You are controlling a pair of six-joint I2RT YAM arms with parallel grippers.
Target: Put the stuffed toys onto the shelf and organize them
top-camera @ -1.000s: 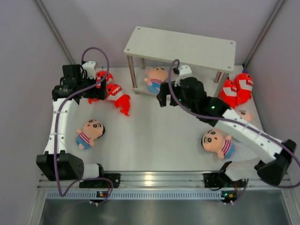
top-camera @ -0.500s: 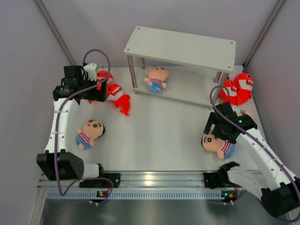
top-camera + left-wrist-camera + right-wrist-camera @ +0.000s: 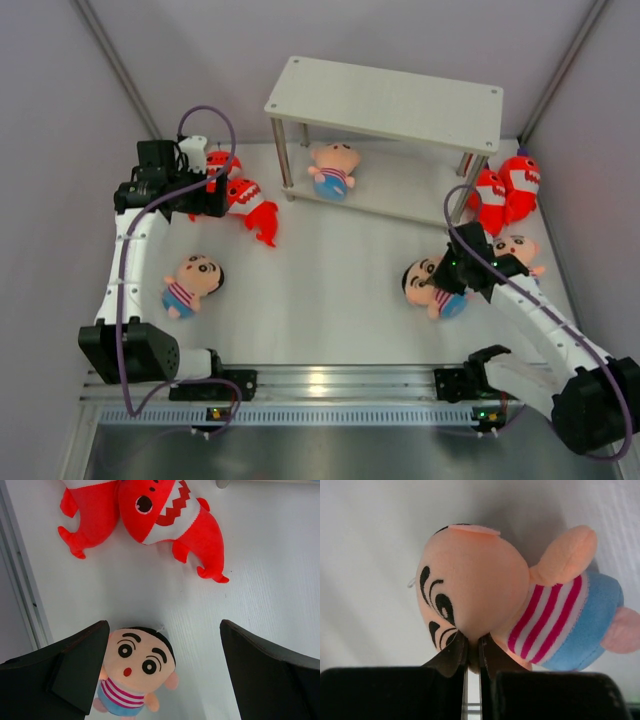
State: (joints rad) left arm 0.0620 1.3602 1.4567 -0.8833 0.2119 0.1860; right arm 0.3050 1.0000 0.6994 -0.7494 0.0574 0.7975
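Observation:
In the right wrist view my right gripper [image 3: 473,652] is shut on a pinch of a boy doll [image 3: 485,580], low on its peach face by the striped shirt. From above, that doll [image 3: 425,284] hangs at the right front below my right gripper [image 3: 447,277]. My left gripper [image 3: 162,675] stands wide open and holds nothing, high over another boy doll [image 3: 136,667] and two red sharks [image 3: 170,515]. The same gripper [image 3: 205,192] sits at the far left in the top view. The shelf [image 3: 385,100] stands at the back with one boy doll [image 3: 335,168] on its lower board.
Two more red sharks [image 3: 505,190] lie right of the shelf's leg, and a boy doll [image 3: 520,247] lies just beyond my right arm. A doll [image 3: 195,283] lies at the left front. Grey walls close in on both sides.
My right arm swung back from the shelf to the right front, shut its jaws on the boy doll there and carried it a little to the left. The left arm stayed still.

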